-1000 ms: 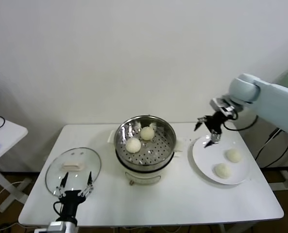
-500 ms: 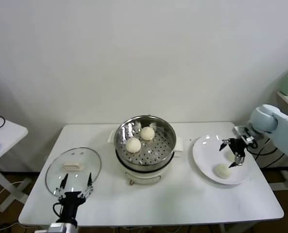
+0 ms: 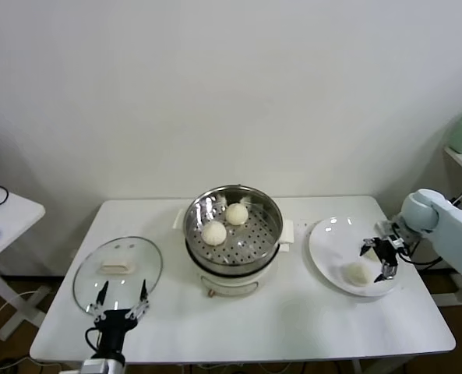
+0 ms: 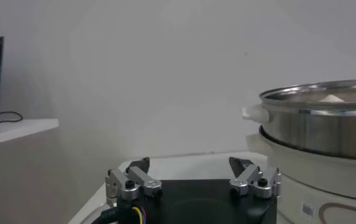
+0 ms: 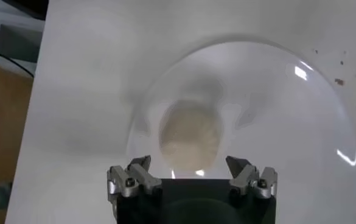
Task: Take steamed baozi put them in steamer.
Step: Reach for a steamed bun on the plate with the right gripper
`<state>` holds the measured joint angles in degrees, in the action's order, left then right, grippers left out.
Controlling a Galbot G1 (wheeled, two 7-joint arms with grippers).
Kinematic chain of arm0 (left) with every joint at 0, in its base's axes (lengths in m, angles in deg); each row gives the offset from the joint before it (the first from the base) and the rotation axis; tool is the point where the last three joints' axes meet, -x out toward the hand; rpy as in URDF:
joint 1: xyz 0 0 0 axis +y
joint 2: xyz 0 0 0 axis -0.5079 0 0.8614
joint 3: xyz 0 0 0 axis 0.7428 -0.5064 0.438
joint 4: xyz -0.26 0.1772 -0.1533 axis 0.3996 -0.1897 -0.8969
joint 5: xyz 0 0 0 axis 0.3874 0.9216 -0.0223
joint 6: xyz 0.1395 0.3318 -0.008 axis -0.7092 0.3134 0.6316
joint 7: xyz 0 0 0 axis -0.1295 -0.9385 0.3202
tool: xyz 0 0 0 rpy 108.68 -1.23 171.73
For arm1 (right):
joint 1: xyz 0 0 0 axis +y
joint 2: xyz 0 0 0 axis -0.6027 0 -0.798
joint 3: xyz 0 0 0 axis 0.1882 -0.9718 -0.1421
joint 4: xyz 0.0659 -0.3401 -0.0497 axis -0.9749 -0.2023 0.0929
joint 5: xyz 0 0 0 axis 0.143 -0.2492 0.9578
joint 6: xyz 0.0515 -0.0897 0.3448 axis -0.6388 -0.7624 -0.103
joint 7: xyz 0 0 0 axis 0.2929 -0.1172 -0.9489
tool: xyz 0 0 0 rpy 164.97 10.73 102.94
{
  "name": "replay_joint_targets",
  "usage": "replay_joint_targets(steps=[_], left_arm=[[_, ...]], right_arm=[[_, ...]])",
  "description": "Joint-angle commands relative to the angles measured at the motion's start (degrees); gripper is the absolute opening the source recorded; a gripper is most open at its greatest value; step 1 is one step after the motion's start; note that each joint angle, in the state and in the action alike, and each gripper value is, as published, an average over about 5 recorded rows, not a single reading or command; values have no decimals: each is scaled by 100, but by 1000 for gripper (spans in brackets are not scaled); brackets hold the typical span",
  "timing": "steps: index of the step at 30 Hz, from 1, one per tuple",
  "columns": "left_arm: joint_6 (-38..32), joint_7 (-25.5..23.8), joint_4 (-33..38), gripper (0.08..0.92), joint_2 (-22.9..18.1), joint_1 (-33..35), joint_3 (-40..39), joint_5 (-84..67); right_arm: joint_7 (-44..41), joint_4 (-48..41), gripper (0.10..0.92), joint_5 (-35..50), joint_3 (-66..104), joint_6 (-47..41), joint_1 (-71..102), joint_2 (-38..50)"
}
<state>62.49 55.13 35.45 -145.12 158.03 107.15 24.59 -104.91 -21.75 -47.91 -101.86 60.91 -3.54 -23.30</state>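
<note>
The right gripper (image 3: 379, 259) is hovering wide open over a steamed baozi (image 5: 190, 136) on the white plate (image 3: 329, 248), at three o'clock from the steamer (image 3: 232, 230); the left gripper (image 3: 122, 303) is sitting open.

Far plate bun (image 3: 368, 252) behind right pincer (image 3: 377, 259); steamer (image 4: 324, 131) edge-cropped in left wrist view only

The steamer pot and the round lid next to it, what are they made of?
The steamer looks like shiny steel: its wall mirrors the room, and its tray is punched with small holes. Its base looks like white plastic, though that is less sure. The lid looks like clear glass, since the table shows through it, with a pale handle on top.
</note>
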Motion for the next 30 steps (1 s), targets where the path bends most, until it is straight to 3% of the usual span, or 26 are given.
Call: replay_joint_targets(steps=[1,20,26,30], left_arm=[[21,43,-64,823,-35,-26,-18,117],[21,51,-131,823,-39,-85,-16,121],[42,50,-137,823,-19,-133,-35,129],[50,48,-137,823,-19,-148,-49,137]], right_arm=[[70,-318,823,-261,189,53,246,-339],[4,-498,820,-306,163,42,242,-551],[-13,-501,726,-306,169,43,245,-532],[-11,-491,708,-292,184,46,238,-510]])
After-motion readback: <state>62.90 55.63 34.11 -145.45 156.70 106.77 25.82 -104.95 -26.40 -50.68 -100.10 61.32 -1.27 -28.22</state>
